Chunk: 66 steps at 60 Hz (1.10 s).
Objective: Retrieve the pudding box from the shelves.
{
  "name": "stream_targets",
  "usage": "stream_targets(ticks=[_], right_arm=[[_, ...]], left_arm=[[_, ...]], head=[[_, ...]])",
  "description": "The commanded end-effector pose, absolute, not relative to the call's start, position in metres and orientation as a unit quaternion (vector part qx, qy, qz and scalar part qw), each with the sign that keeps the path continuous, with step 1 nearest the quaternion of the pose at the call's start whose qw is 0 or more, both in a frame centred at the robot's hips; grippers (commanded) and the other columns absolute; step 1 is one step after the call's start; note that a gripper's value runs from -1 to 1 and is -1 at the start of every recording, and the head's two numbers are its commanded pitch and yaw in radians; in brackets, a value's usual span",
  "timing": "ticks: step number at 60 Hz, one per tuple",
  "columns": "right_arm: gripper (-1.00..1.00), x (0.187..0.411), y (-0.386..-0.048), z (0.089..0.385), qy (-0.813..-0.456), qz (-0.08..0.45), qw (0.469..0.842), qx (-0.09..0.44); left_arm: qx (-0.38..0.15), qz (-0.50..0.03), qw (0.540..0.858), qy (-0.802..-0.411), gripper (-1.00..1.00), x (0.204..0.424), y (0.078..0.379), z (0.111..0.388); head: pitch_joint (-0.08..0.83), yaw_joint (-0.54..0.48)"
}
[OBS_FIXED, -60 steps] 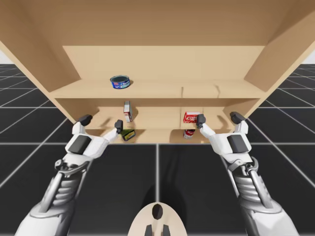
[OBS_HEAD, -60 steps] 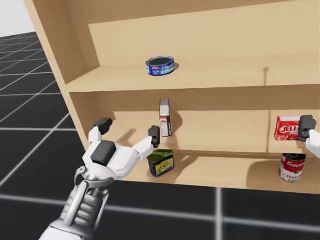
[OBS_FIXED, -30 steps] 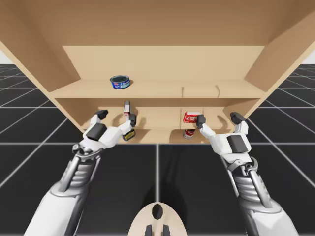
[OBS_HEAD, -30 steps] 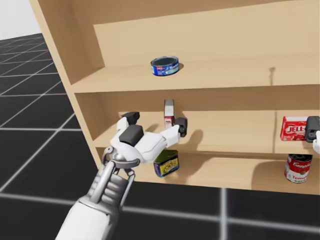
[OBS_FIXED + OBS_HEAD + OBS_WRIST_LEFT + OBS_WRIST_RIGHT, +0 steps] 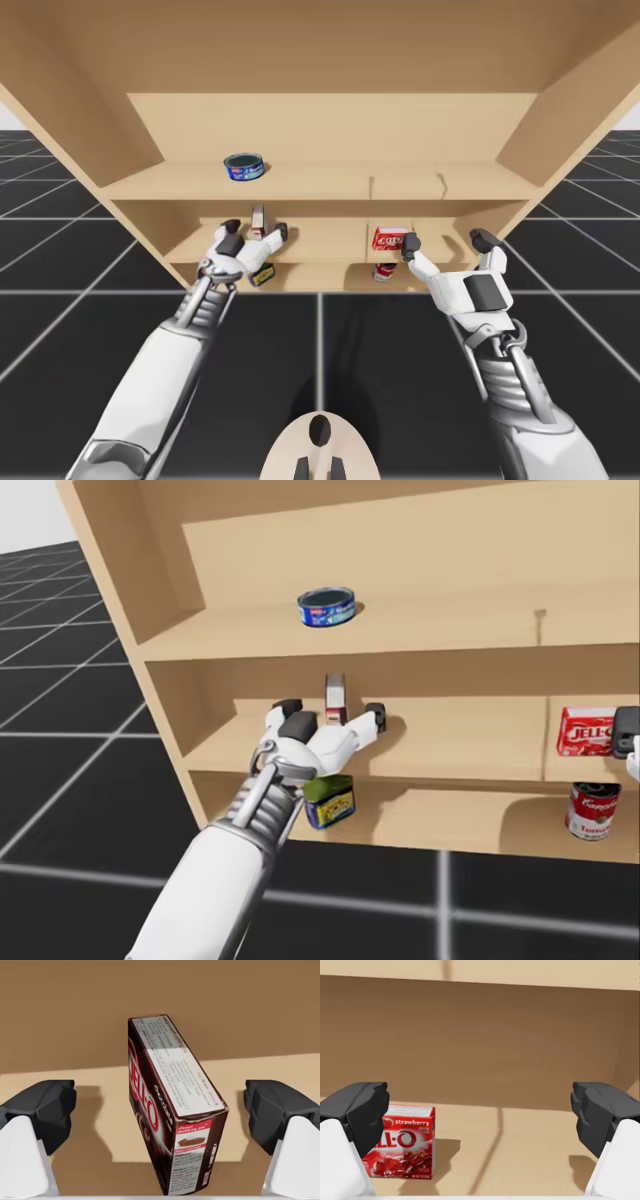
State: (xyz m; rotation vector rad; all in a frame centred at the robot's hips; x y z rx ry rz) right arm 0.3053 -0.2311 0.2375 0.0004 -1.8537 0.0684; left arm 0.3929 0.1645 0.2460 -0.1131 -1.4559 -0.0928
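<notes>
target: pudding box (image 5: 335, 693) on edge on middle shelf (image 5: 460, 742), centre-left in head view;
left gripper (image 5: 161, 1107): fingers spread, straddling it, no contact;
handling: likely light, stiff card; pinch the two broad faces

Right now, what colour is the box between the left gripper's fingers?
Dark brown box with a white panel; best in left wrist view.

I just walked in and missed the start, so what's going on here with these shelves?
My left end effector is open around the dark brown pudding box on the middle shelf, not touching it. My right end effector hangs open near a red box on that shelf. Nothing is gripped yet.
</notes>
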Motion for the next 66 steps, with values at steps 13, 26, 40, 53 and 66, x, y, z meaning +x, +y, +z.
stream_targets(ticks=[13,26,40,53,66], right_arm=[[-1.00,0.306,-0.232,0.236,-0.799,0.025,0.601,0.005],[-1.00,0.308,-0.232,0.235,-0.798,0.025,0.603,0.005],[-1.00,0.308,-0.233,0.235,-0.798,0.027,0.602,0.002],[-1.00,0.308,-0.233,0.235,-0.799,0.027,0.601,-0.001],[-1.00,0.314,-0.233,0.232,-0.800,0.039,0.597,-0.056]], left_arm=[[-0.065,-0.034,0.747,-0.661,1.00,0.392,0.139,0.235],[-0.049,-0.028,0.725,-0.686,1.00,0.391,0.145,0.250],[-0.021,-0.041,0.692,-0.720,1.00,0.374,0.153,0.280],[-0.014,-0.060,0.693,-0.718,1.00,0.333,0.156,0.284],[-0.002,-0.086,0.697,-0.712,1.00,0.278,0.172,0.275]], head=[[0.431,0.26],[0.430,0.26],[0.429,0.26],[0.423,0.26],[0.426,0.26]])
